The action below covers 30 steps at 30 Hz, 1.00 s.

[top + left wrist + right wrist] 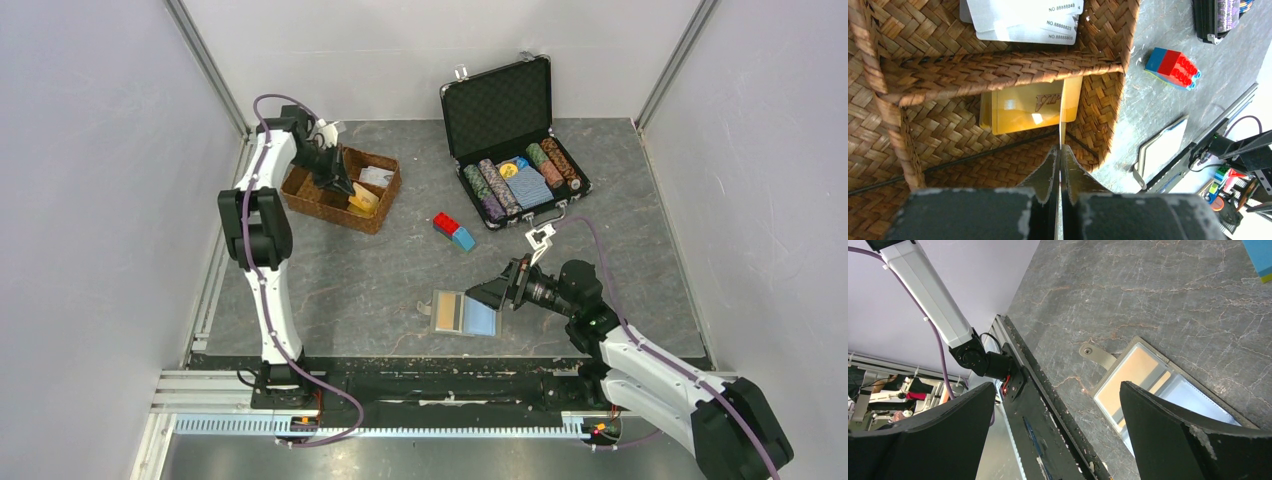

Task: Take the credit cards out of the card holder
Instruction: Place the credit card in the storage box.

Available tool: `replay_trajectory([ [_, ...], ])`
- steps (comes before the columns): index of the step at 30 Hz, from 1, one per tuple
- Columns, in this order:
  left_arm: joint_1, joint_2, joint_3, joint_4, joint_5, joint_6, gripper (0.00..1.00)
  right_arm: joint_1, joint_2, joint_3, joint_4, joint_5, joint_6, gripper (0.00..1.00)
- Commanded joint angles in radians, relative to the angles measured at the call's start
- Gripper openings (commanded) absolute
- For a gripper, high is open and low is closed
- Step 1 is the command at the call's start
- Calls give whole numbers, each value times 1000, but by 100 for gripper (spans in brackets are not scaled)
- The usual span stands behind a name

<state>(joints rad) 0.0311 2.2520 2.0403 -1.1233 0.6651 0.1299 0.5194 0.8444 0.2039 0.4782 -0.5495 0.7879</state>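
Where the tray (298, 186) sits at the table's (350, 290) far left, you have the left gripper (335, 176) hanging over it. In the left wrist view that gripper (1060, 150) has its jaws pressed onto a thin card (1062, 120), seen edge-on and standing upright above the tray's (998, 65) near compartment. You cannot tell the colour of that card from its edge. A gold card (1023, 107) lies flat on the floor of that compartment, partly under the woven divider. Beyond the divider, a few pale cards (1023, 20) printed with numbers lie overlapped in the next compartment. From above, the gold card (362, 200) and the pale cards (375, 176) show in the tray's right half.

Move right and you meet a red and blue block (453, 230) on the bare stone, well apart from the tray. In front of it, near the table's front edge, the holder (463, 313) lies open and flat, its little tab (424, 307) pointing left. Its left panel shows orange-tan, and a blue card (481, 317) sits in its right panel.

Over the holder's right panel you have the right gripper (497, 293), pointing left. Its wrist view shows the jaws spread wide (1058, 390), gripping nothing, with the holder (1148, 385) and its tab (1095, 354) below them. No finger touches the holder.

At the far right back, a black case (497, 105) stands open with rows of chips inside.
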Motion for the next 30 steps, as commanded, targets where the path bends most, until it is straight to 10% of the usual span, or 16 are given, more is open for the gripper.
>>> replay_trajectory([
  [1,-7,38,47,-7,27,54,2,-3,5,38,57,-9,-19,98],
  [30,-19,62,47,57,-65,18,31,-2,13,32,56,-6,-29,98],
])
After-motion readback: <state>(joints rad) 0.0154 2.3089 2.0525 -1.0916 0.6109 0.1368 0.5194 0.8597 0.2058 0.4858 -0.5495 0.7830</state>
